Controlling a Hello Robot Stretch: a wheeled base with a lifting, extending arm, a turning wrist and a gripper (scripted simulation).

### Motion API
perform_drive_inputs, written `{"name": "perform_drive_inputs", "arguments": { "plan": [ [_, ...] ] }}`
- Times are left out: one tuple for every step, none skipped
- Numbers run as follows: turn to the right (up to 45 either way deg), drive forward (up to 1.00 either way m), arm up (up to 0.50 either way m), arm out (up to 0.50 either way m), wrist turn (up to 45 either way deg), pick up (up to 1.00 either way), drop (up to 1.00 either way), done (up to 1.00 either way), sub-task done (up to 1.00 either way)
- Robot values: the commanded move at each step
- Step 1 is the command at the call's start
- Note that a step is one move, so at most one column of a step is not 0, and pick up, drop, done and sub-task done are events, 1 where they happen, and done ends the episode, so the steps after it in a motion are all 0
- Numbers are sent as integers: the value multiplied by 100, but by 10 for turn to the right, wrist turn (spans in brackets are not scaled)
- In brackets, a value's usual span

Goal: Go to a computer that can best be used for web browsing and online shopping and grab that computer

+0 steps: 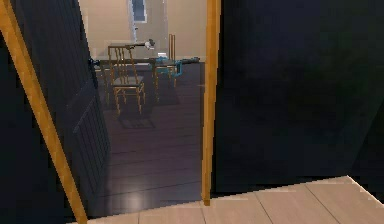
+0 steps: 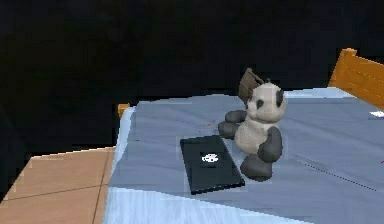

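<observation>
On the bed [image 2: 330, 150], arm side view: one closed laptop [image 2: 210, 165], black and flat, with a pale mark on its lid. It lies on the blue-grey cover near the bed's left edge. This is judged to be the task's computer.

Handling, by judgement: a stiff, thin slab, fairly heavy for its thickness, with a smooth lid that is likely slippery. It lies flush on soft bedding, so little of its underside is reachable. Best taken by a long edge, on the side away from the toy. Screen and hinge are fragile, so avoid pressing on the lid's centre.

Hand: state cannot be told.

Also on the bed: one stuffed panda [image 2: 258, 125], sitting upright just beside the laptop, its foot near or touching the laptop's far corner. One wooden headboard [image 2: 362, 75] stands at the right. Tan floor [image 2: 60, 185] lies at lower left.

Forward view: one wood-framed doorway [image 1: 211, 100], one dark door [image 1: 60, 90] standing ajar. Beyond them are one surface [image 1: 140, 61] and two wooden chairs [image 1: 127, 85], as far as can be made out.
</observation>
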Motion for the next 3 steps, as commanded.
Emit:
{"name": "perform_drive_inputs", "arguments": {
  "plan": [
    [0, 0, 18, 0, 0, 0, 0, 0, 0],
    [0, 0, 0, 34, 0, 0, 0, 0, 0],
    [0, 0, 0, 0, 450, 0, 0, 0, 0]
  ]
}}
